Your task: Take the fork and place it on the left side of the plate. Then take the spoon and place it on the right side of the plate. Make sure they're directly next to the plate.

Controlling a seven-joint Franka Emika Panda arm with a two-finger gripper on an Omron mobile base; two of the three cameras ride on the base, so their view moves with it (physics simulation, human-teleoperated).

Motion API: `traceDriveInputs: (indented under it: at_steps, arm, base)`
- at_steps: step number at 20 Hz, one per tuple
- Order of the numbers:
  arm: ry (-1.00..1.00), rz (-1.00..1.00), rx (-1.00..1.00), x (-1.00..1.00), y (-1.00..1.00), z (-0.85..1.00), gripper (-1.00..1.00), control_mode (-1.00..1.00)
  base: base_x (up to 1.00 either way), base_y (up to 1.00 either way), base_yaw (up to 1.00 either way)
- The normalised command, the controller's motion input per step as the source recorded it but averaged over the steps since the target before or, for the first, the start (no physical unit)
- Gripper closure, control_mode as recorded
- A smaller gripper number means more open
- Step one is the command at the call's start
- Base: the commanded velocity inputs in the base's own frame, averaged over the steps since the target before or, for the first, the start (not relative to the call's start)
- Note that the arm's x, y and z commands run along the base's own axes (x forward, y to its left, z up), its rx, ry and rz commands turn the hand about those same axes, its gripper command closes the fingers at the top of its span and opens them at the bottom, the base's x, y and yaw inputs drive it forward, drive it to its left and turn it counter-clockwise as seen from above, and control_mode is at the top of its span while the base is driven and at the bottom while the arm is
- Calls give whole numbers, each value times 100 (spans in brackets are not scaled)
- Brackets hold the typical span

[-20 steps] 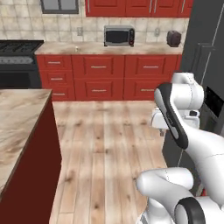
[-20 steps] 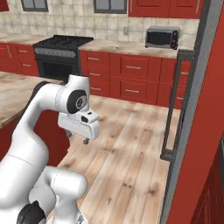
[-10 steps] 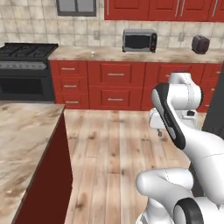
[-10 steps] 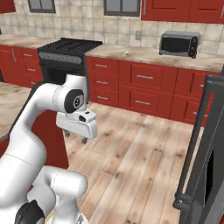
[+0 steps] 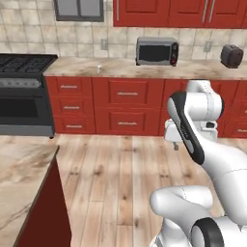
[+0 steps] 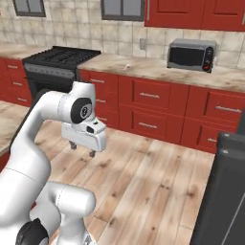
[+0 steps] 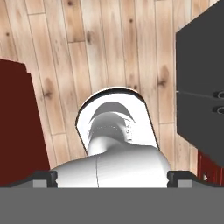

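The fork, the spoon and the plate are out of view. My gripper (image 6: 82, 149) hangs over the wooden floor in front of my white arm, pointing down. Its jaws stand wide open with nothing between them. From the left base view the gripper (image 5: 173, 139) is partly hidden behind the arm's upper link. In the hand view the two dark fingertips (image 7: 180, 176) stand far apart at the bottom, looking down at the floor. A tiny white object (image 5: 99, 68) lies on the back counter, too small to identify.
A black stove (image 5: 24, 91) stands at the back left between red cabinets (image 5: 125, 108). A microwave (image 5: 157, 50) and a dark toaster (image 5: 232, 56) sit on the back counter. A stone-topped island (image 5: 19, 178) is at the near left, a dark tall appliance (image 6: 225, 191) at the near right.
The whole picture has slid to the right, so the base has turned left and more of the stove has come into view. The arm keeps its pose and the gripper stays open.
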Motion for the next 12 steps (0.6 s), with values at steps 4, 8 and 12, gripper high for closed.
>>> traceDriveInputs:
  at_steps: [4, 8, 12]
  arm:
    - [0, 0, 0, 0, 0, 0, -100, 100]
    - [0, 0, 0, 0, 0, 0, -100, 100]
    - [0, 0, 0, 0, 0, 0, -100, 100]
  base:
    - [100, 2, 0]
    - [100, 21, 0]
    - [100, 54, 0]
